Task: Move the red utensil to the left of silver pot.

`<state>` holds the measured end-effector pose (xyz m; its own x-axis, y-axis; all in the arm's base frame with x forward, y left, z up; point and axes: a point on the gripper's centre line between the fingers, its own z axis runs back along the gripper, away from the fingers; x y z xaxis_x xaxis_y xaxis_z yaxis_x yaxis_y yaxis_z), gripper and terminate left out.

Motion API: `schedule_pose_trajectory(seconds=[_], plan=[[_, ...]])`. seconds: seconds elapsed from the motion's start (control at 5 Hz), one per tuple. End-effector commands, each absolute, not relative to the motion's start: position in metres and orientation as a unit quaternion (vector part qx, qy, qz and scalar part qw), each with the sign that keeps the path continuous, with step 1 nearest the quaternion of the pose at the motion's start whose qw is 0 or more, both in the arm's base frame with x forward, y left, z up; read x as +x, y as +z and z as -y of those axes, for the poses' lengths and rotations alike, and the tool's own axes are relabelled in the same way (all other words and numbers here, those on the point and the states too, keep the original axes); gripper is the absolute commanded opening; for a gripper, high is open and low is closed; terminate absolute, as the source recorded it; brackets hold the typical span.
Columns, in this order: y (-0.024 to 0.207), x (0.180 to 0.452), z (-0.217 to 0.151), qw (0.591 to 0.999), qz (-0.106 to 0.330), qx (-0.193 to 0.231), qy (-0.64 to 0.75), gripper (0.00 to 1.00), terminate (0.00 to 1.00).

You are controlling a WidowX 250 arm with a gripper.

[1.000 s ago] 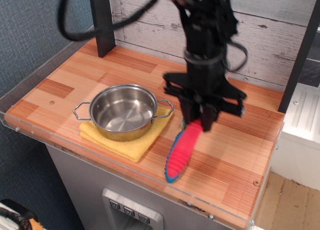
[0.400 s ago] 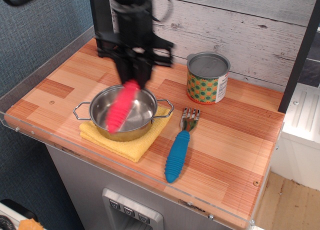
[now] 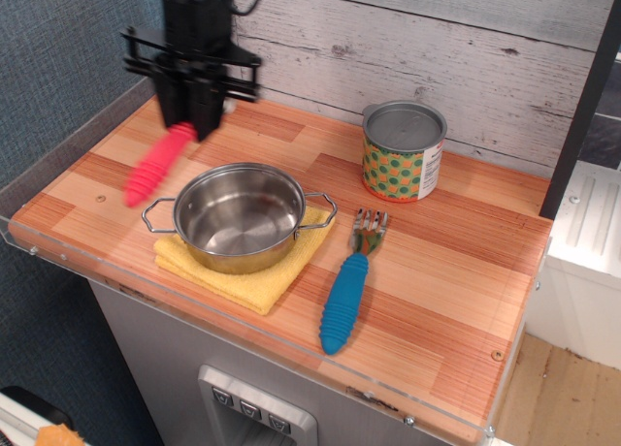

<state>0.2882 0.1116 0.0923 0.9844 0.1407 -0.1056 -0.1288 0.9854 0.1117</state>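
Nearest the front edge of the desk [image 3: 427, 339], the blue fork [image 3: 347, 296] lies where it lay a moment ago, its tines pointing toward the green dotted can [image 3: 402, 151] behind it; neither has shifted. Left of the fork, the silver pot [image 3: 238, 216] sits on its yellow cloth [image 3: 254, 286], also unmoved, and its inside is now in full view.

The change is the red utensil [image 3: 155, 165]. A second ago it hung at the right of the pot, over the fork; shortly after, it was crossing above the pot's bowl; now it hangs past the pot's left handle, over bare wood at the left part of the desk. It slants down and to the left, and it seems to be off the surface, though the blur makes that hard to judge. The gripper [image 3: 191, 126] holds it by its upper end, jaws closed on it.

By my reading the carry is nearly done: the spoon is on the correct side and needs only lowering and release.

The spoon's metal bowl pokes out behind the jaws, at their right. The arm is smeared by motion and cut off at the top edge.
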Motion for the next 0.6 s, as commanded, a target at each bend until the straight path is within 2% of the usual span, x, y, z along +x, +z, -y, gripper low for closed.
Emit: schedule_pose_trajectory(seconds=[0.0, 0.4], plan=[[0.091, 0.294, -0.150, 0.994, -0.018, 0.092, 0.060, 0.00, 0.00], [0.070, 0.297, -0.159, 0.993, -0.016, 0.094, 0.067, 0.00, 0.00]])
